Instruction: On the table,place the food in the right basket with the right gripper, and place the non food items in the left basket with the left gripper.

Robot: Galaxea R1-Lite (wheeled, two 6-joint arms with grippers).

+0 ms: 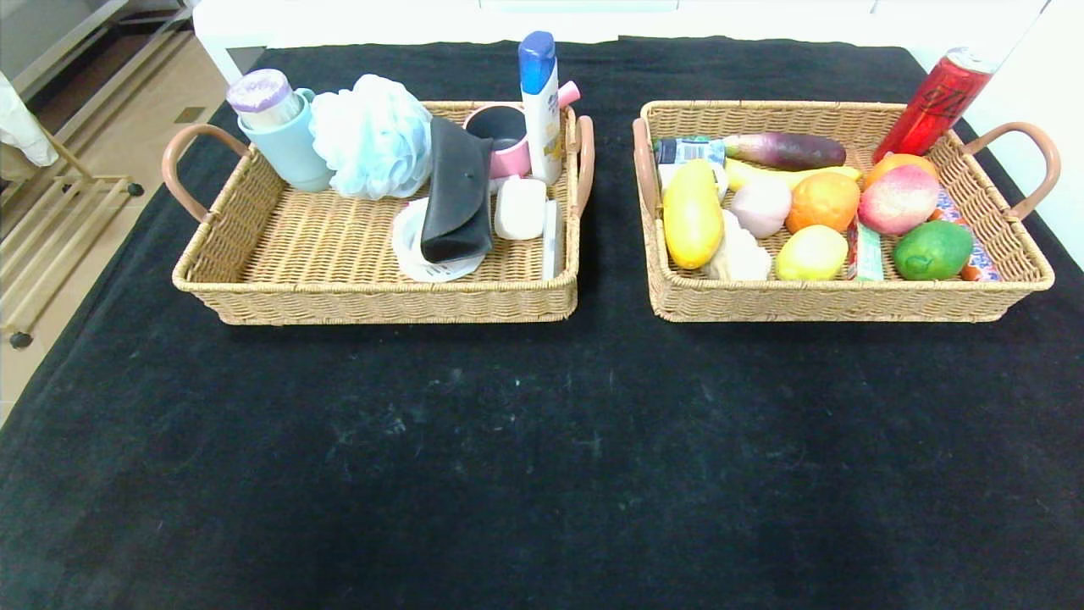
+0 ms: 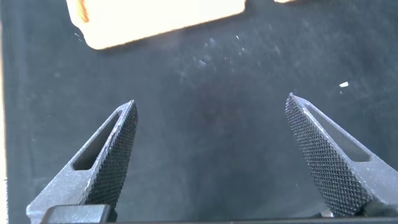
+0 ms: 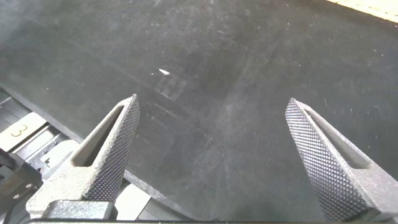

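The left basket [image 1: 339,292] holds the black half-moon pouch [image 1: 456,191], which lies on the white ridged tub [image 1: 423,258]. The right basket [image 1: 847,301] holds the yellow loaf [image 1: 692,216], the pale bun [image 1: 760,207] and the lemon-like ball [image 1: 810,252]. I cannot make out the striped twisted roll. Neither gripper shows in the head view. My left gripper [image 2: 211,99] is open and empty over the black cloth, with a pale basket edge [image 2: 161,22] beyond it. My right gripper [image 3: 213,99] is open and empty over the table [image 3: 249,62] near its edge.
The left basket also holds a blue cup [image 1: 284,140], a pale bath pouf [image 1: 373,135], a shampoo bottle [image 1: 540,106], a pink mug [image 1: 508,135] and soap [image 1: 520,207]. The right basket also holds fruit, an eggplant [image 1: 783,150] and a red can [image 1: 936,102]. Black cloth [image 1: 542,440] lies in front of both baskets.
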